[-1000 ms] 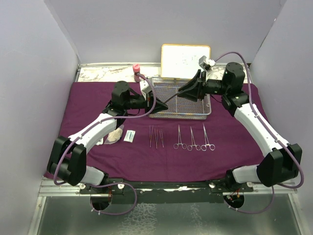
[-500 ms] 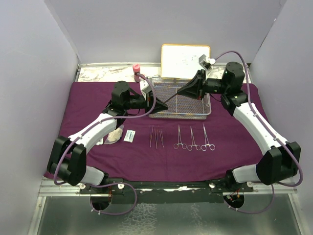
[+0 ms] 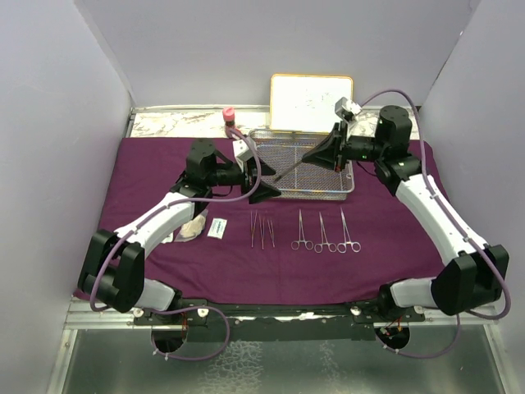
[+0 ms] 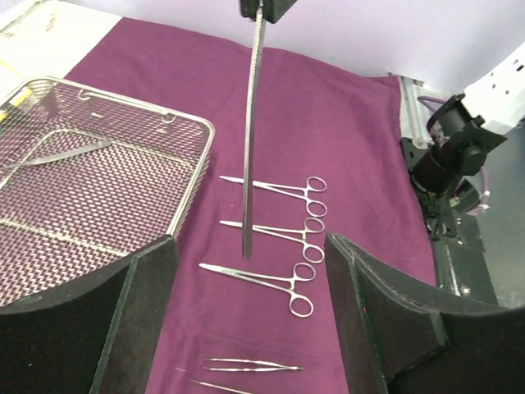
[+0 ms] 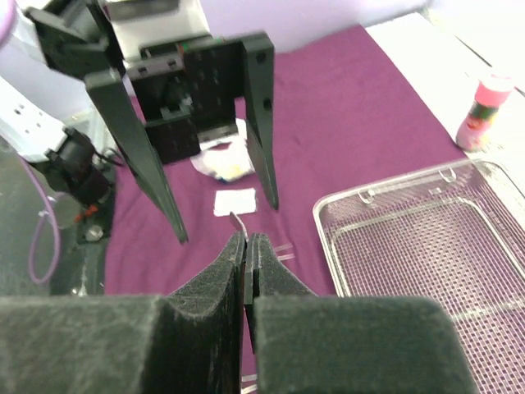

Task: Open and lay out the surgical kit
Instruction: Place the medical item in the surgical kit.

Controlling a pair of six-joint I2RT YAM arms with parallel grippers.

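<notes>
The step in hand looks like a handover (judging by the poses). The right gripper [image 5: 248, 250] is pinching shut on one end of a long slim forceps [image 4: 253, 139], which is hanging above the mesh tray's [image 3: 303, 197] left end. The left gripper [image 4: 250, 254] is standing wide open, gripping nothing. Next, the right arm is likely needing to lay it beside the clamps [image 3: 325, 232] on the purple cloth wrap [image 3: 394, 246]. Both arms are reaching toward the cloth's far edge.

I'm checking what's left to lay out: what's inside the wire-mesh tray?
One steel instrument shows inside the wire-mesh tray; its near corner is hidden behind a finger of the left gripper.
</notes>
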